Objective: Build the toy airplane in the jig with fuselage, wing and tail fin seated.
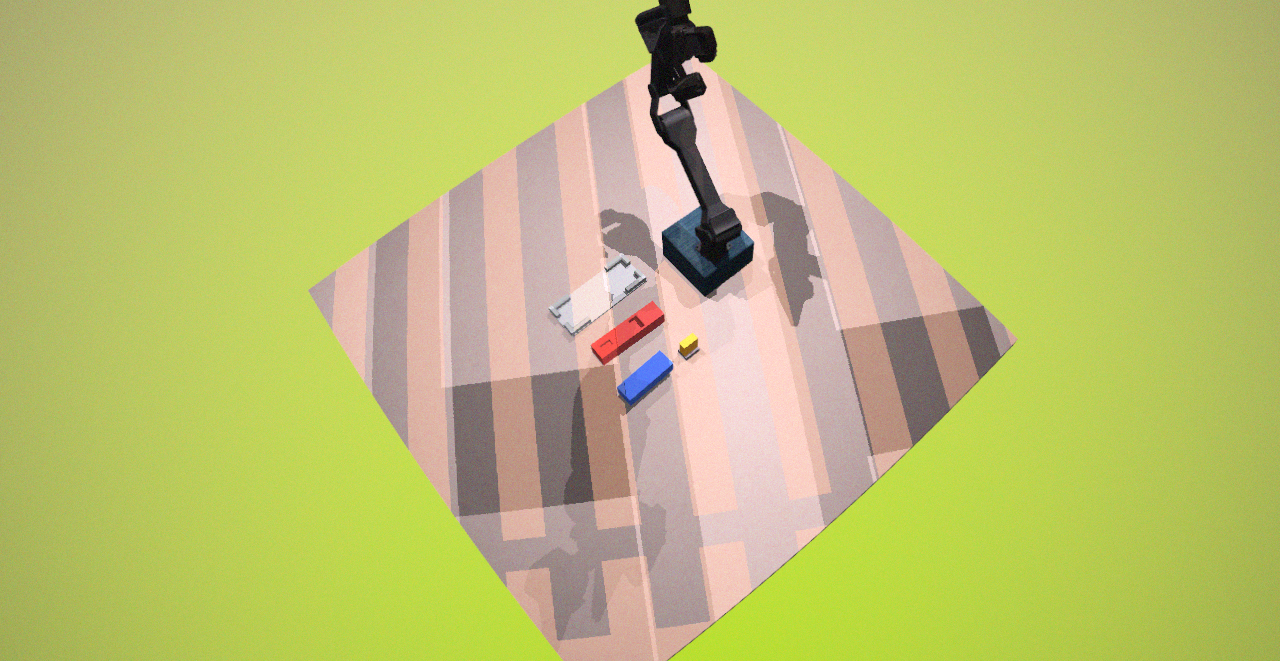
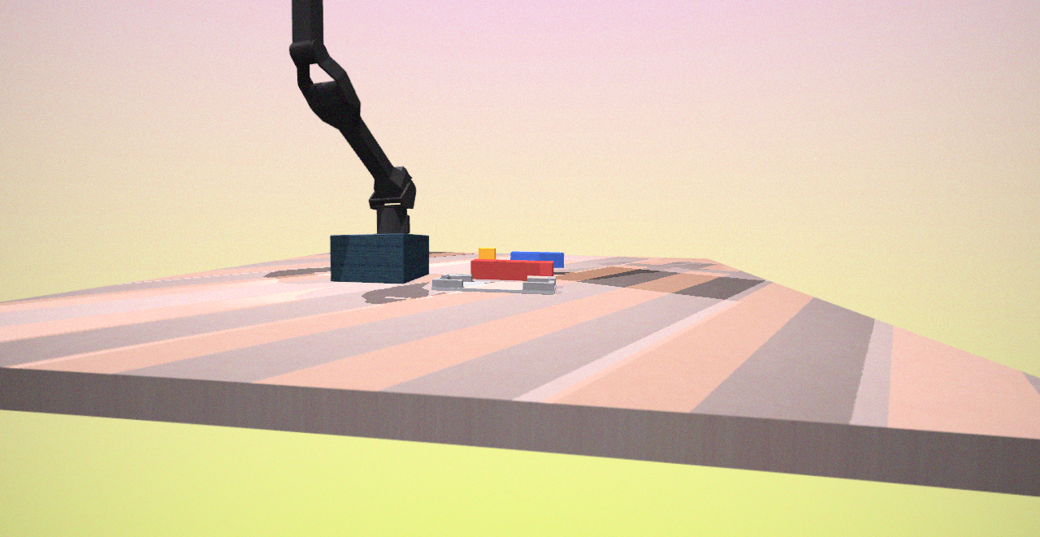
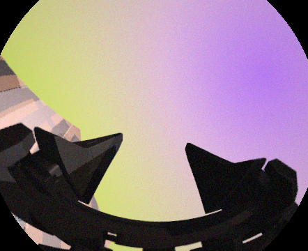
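Observation:
The red fuselage [image 1: 623, 335] [image 2: 509, 270] lies on the table beside the grey-white jig [image 1: 586, 296] [image 2: 541, 287], with two sockets visible on top. No part shows in the jig's cradle. The blue wing [image 1: 645, 377] [image 2: 538, 257] lies roughly parallel to the fuselage, on its far side from the jig. The small yellow tail fin [image 1: 688, 343] [image 2: 486, 253] sits apart, near one end of the wing. Tabs on the wing and fin cannot be made out. My gripper [image 3: 155, 141] is open and empty, raised high above the table and away from all the parts.
The arm stands on a dark blue block [image 1: 707, 270] [image 2: 367, 258], close to one end of the jig. The striped table [image 1: 402, 299] [image 2: 436, 359] has open edges all round. Shadows of the arm fall across it.

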`<state>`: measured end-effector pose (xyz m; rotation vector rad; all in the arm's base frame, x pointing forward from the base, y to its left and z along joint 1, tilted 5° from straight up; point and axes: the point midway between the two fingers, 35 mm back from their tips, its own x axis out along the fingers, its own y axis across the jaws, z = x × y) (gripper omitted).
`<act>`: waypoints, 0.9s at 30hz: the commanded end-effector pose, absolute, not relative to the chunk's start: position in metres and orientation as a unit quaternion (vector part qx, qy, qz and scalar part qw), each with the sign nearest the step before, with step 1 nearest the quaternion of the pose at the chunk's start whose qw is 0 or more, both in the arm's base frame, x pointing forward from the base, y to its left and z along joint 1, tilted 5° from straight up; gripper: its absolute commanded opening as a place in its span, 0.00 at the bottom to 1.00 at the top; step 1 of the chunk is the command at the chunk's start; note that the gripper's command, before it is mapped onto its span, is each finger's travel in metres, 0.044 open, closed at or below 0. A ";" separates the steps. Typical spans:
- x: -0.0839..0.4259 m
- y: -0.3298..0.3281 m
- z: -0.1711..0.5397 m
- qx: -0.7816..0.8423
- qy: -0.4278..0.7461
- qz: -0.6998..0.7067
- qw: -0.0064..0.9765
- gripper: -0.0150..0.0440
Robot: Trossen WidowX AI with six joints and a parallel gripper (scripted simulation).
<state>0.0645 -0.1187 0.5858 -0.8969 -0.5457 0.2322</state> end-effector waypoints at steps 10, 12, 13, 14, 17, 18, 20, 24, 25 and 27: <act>0.099 -0.003 0.569 -0.470 -0.153 0.140 0.858 1.00; 0.116 0.022 0.557 -0.475 -0.116 0.148 0.860 1.00; 0.126 0.034 0.549 -0.477 -0.096 0.152 0.860 1.00; 0.137 0.045 0.541 -0.478 -0.076 0.156 0.861 1.00; 0.170 0.072 0.512 -0.474 -0.009 0.164 0.865 1.00; 0.182 0.079 0.500 -0.471 0.015 0.167 0.866 1.00; 0.206 0.089 0.476 -0.461 0.064 0.169 0.869 1.00; 0.251 0.096 0.421 -0.428 0.168 0.168 0.872 1.00; 0.262 0.095 0.406 -0.417 0.194 0.166 0.872 1.00; 0.281 0.090 0.375 -0.391 0.248 0.160 0.872 1.00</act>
